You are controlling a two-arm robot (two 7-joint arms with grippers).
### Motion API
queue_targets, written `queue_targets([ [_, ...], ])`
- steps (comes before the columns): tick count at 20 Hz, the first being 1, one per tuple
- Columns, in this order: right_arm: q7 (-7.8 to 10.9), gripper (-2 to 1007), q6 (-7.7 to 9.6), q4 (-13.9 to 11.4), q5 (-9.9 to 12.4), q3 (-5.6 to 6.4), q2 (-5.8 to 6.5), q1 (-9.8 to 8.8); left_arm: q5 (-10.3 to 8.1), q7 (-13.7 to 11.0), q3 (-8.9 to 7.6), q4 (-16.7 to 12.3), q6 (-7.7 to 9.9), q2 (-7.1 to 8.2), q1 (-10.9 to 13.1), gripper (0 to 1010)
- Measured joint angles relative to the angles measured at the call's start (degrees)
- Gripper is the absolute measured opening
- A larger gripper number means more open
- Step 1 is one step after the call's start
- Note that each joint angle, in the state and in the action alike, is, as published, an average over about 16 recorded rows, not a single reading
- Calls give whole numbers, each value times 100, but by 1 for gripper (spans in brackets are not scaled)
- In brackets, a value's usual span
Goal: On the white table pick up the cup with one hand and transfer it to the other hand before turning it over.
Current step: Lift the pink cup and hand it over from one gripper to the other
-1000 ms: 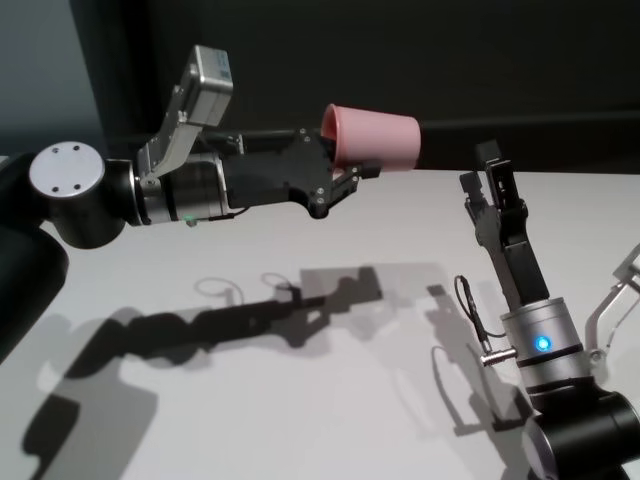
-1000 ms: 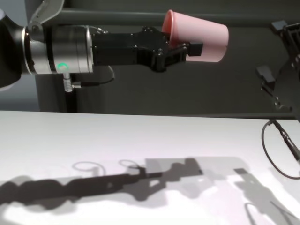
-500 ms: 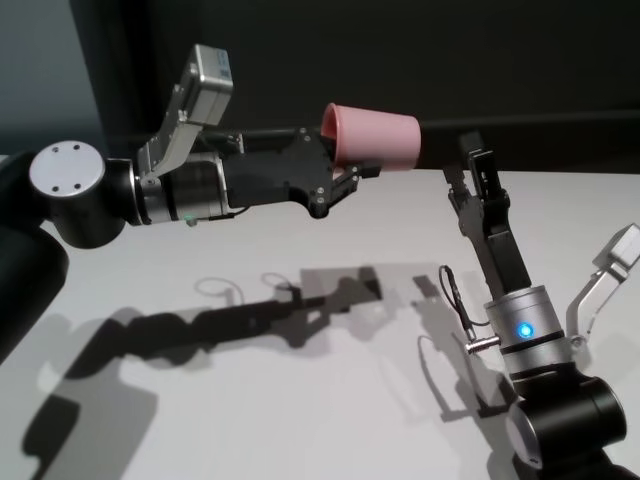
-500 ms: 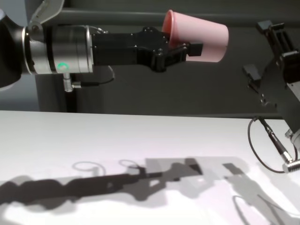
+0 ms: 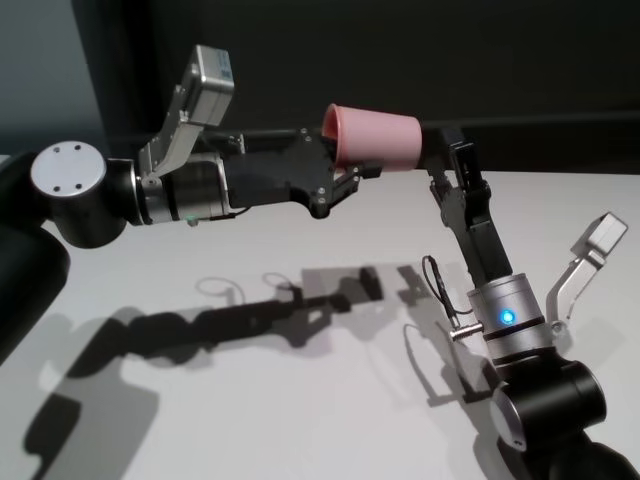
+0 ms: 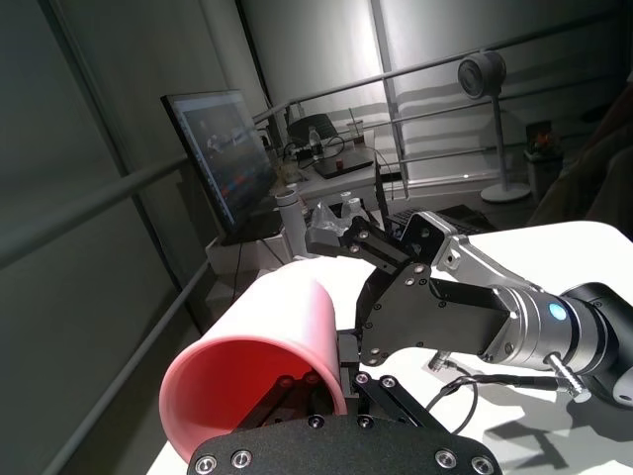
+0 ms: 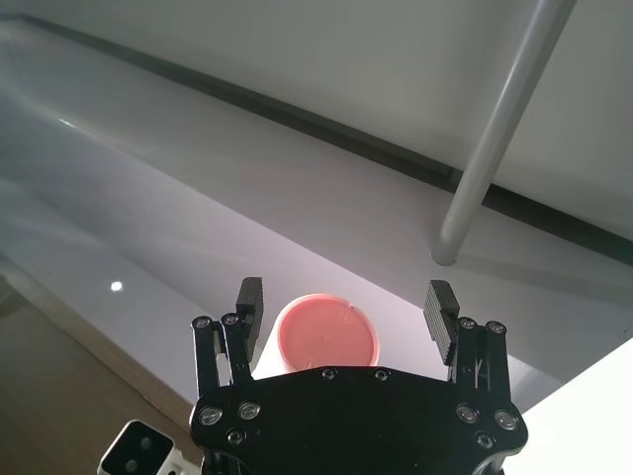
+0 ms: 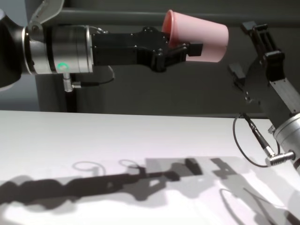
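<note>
The pale pink cup (image 5: 375,138) lies on its side in the air, high above the white table (image 5: 250,400). My left gripper (image 5: 350,165) is shut on its rim end, with the base pointing to the right; the chest view shows the same grip (image 8: 185,47) on the cup (image 8: 201,35). My right gripper (image 5: 450,150) is open, raised, just right of the cup's base. In the right wrist view its fingers (image 7: 249,297) stand either side of the cup's round base (image 7: 326,336), not touching it. The left wrist view shows the cup (image 6: 267,336) with the right gripper (image 6: 341,233) beyond it.
A black cable loop (image 8: 246,140) hangs at my right wrist. The arms' shadows lie across the table's middle (image 5: 300,300). A dark wall with a rail (image 8: 117,14) stands behind the table's far edge.
My right arm has swung left and its open gripper has come close to the cup's base. The left arm and the cup have not moved.
</note>
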Motion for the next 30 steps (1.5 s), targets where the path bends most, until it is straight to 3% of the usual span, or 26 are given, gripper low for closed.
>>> queue_targets([
  [30, 345, 1002, -7, 576, 371, -396, 80, 437, 0, 0, 0, 0, 0, 0, 0, 43],
])
